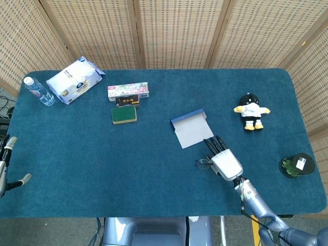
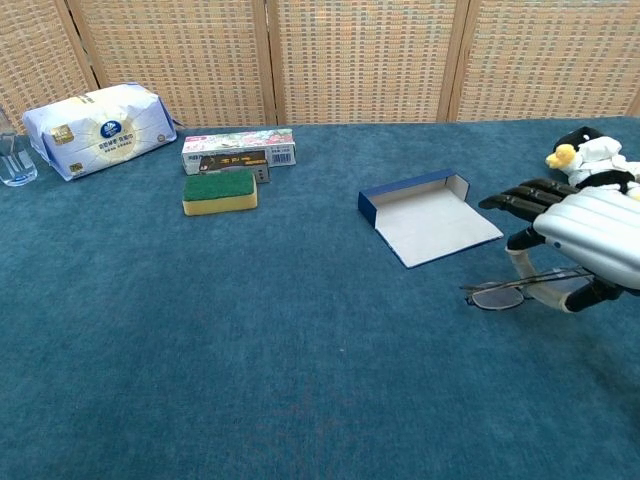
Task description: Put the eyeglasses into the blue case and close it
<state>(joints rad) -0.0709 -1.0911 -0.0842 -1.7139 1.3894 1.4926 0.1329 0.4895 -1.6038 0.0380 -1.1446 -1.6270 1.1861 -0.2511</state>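
The blue case (image 1: 192, 129) (image 2: 430, 216) lies open at the table's middle, its pale lining facing up and its blue rim at the far side. My right hand (image 1: 224, 159) (image 2: 577, 234) hovers just right of and nearer than the case. It pinches the thin-framed eyeglasses (image 1: 202, 164) (image 2: 497, 295) from above, and a lens sticks out to the left, a little above the cloth. At the left border of the head view my left hand (image 1: 7, 162) shows only partly, with its fingers apart and nothing in them.
A green sponge (image 2: 219, 190), a flat printed box (image 2: 238, 148), a tissue pack (image 2: 98, 125) and a water bottle (image 1: 38, 90) sit at the far left. A plush toy (image 1: 250, 112) lies far right, and a dark round item (image 1: 296, 165) sits near the right edge.
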